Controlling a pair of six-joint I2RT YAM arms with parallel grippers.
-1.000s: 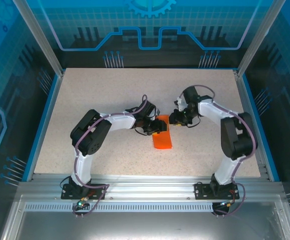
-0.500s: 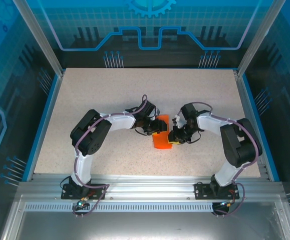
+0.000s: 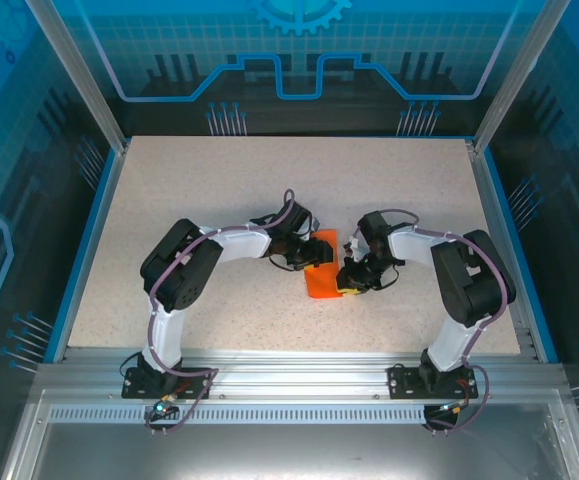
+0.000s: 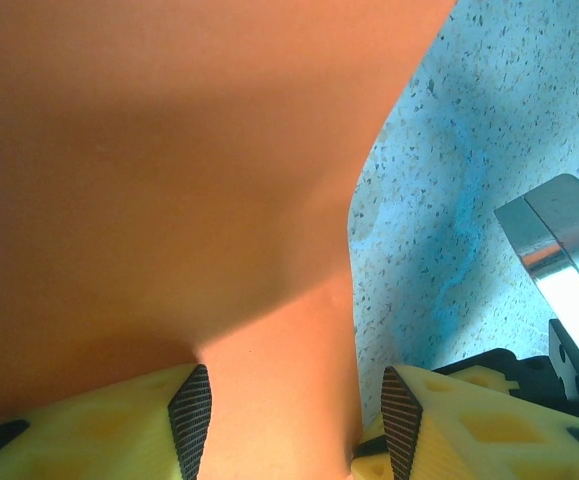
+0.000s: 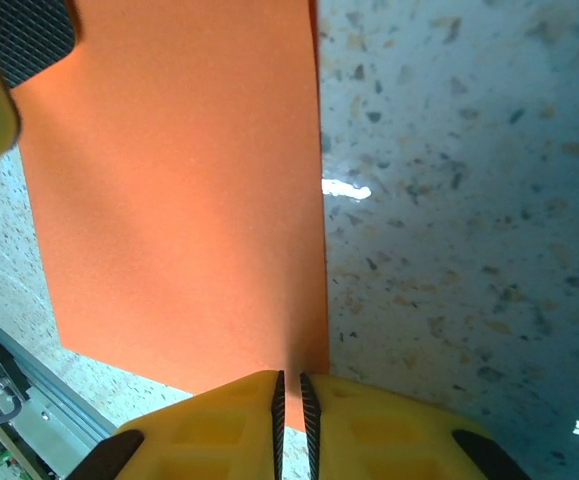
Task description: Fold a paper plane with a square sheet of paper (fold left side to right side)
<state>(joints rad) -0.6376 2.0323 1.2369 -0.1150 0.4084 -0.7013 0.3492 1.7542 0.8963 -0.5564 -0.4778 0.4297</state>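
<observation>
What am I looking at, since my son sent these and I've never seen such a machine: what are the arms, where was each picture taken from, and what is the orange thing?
These are two robot arms bolted at the near edge of a speckled table. The wide picture looks down from above and behind them. The two close-ups come from a camera on each wrist. The orange thing is a sheet of paper, lying between the arms as a narrow rectangle. The left tool stands open over it, fingers apart. The right tool is almost closed on the paper's right edge, not yet pinching it.
</observation>
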